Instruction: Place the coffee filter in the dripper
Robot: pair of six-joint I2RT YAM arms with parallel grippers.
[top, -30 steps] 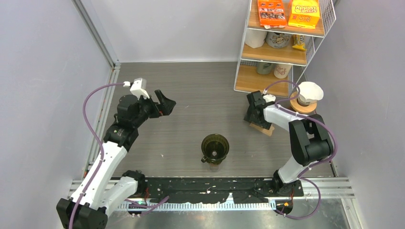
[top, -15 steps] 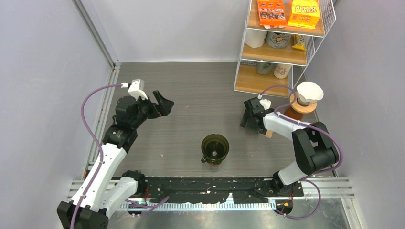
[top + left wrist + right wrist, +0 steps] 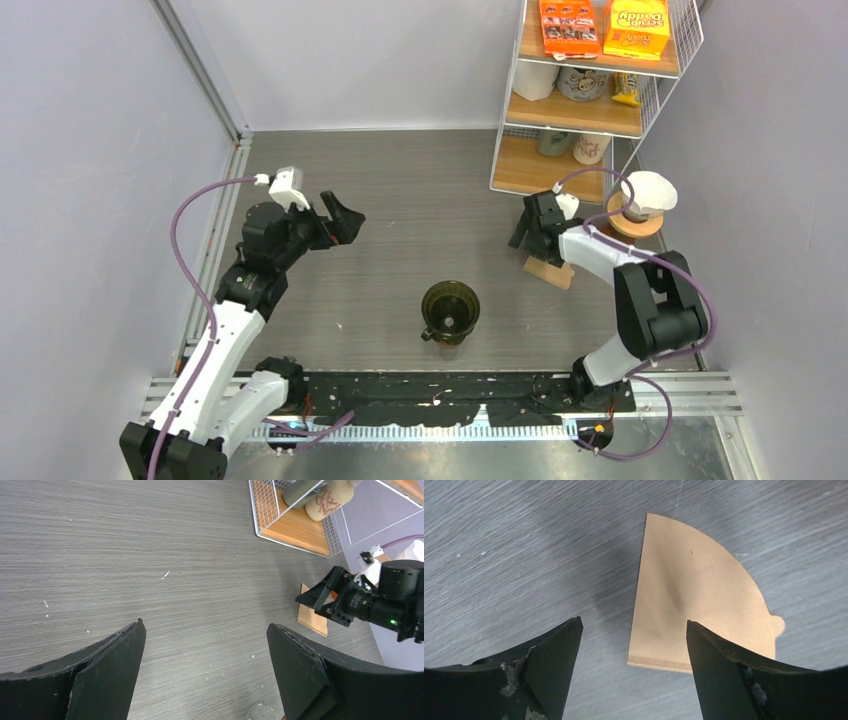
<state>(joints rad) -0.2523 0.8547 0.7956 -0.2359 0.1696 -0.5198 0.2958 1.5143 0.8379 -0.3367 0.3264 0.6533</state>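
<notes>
matt brown paper filter (image 3: 694,615) on grey wood-grain table (image 3: 524,540)

text: "Scrub Daddy" | on: orange box (image 3: 638,28) | mug (image 3: 332,499) lettering: unreadable

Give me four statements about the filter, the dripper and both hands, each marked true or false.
1. The coffee filter lies flat on the table. True.
2. The filter sits inside the dripper. False: the dripper holds no filter; the filter lies apart, toward the robot's right.
3. The right hand is shut on the filter. False: it is open above the filter and holds nothing.
4. The left hand is open and empty. True.
</notes>
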